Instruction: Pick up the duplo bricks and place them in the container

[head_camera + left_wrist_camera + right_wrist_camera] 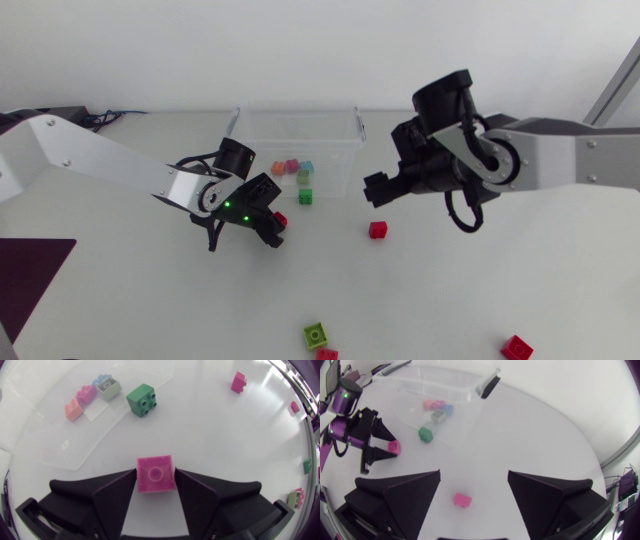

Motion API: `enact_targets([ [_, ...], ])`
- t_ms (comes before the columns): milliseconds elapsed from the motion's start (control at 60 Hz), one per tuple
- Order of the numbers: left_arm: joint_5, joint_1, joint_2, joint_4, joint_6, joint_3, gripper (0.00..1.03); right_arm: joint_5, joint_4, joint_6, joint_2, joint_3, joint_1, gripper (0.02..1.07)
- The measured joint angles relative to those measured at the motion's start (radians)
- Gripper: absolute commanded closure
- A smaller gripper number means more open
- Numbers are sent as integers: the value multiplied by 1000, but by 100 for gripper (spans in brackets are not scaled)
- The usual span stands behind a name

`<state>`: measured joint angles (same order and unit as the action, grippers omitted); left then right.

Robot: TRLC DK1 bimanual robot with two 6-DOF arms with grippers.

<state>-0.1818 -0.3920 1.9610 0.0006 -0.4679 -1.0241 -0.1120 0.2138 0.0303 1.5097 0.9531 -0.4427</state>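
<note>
Your left gripper (156, 476) clamps a pink brick (156, 467) from both sides, just outside the container (300, 125). Your right gripper (474, 474) hangs open above a second brick (462, 500) on the table (450, 290).

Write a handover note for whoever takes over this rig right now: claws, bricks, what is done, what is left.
Left claw: shut on a pink brick, just in front of the container.
Right claw: open, hovering above a loose brick on the table, not touching it.
Done: four bricks appear to be in the container, in a cluster.
Left: drop in the pink brick, take the loose brick and the green brick just outside the container's front wall, then the three at the table's near edge: lime brick, adjoining red brick, corner red brick.
</note>
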Motion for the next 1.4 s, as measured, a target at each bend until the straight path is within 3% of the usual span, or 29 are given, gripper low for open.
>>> enact_targets([
  [283, 0, -20, -30, 1, 16, 10, 85, 19, -16, -2, 26, -78, -1, 13],
  [633, 0, 5, -402, -138, 96, 8, 85, 36, -31, -21, 209, -78, -2, 17],
  [833, 5, 9, -467, -152, 139, -58, 85, 37, -36, -29, 254, -55, -1, 21],
  [1000, 34, 11, -464, -112, 190, -123, 84, 37, -39, -32, 281, -23, -3, 38],
  [1217, 83, 22, -363, -65, 232, -218, 84, 37, -39, -43, 330, 8, -8, 77],
  [1400, 91, 61, -223, -57, 266, -297, 81, 37, -32, -47, 331, 9, -6, 78],
])
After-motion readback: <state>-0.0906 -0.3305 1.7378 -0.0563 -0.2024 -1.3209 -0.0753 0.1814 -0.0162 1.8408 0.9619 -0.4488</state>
